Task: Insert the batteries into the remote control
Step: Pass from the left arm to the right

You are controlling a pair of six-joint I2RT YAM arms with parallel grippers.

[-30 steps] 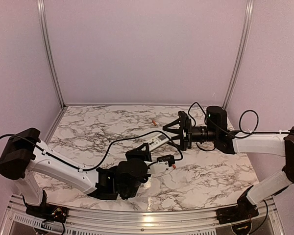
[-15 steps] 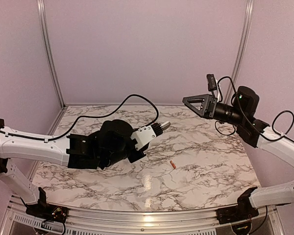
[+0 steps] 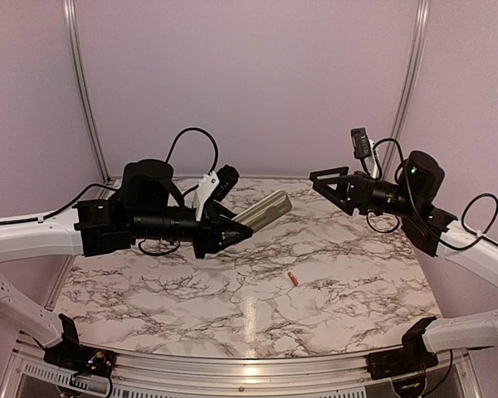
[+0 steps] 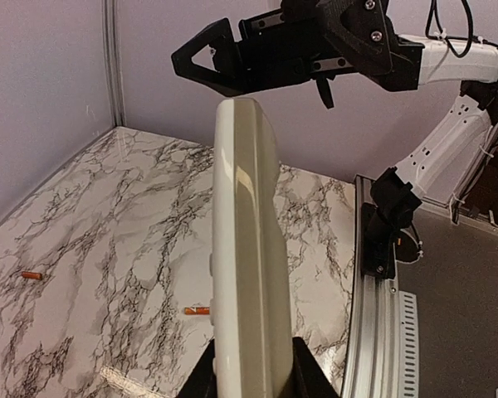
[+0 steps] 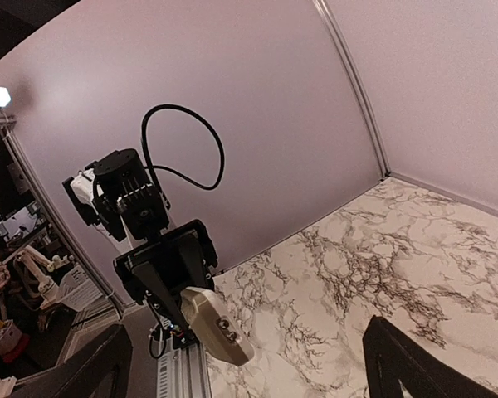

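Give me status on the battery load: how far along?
Early. Done: the remote is off the table, clamped at one end in the left gripper jaws and held in the air. In hand: nothing else; the right gripper is open and empty, facing the remote. Left: everything else. One battery and a second battery lie loose on the table, neither loaded.

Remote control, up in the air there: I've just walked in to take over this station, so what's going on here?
The left hand is clamped on one end of the remote control and holds it raised above the table, its free end pointing towards the other arm. The right hand hangs opposite it, open and empty. The batteries lie loose and apart on the marble, so neither is loaded yet.
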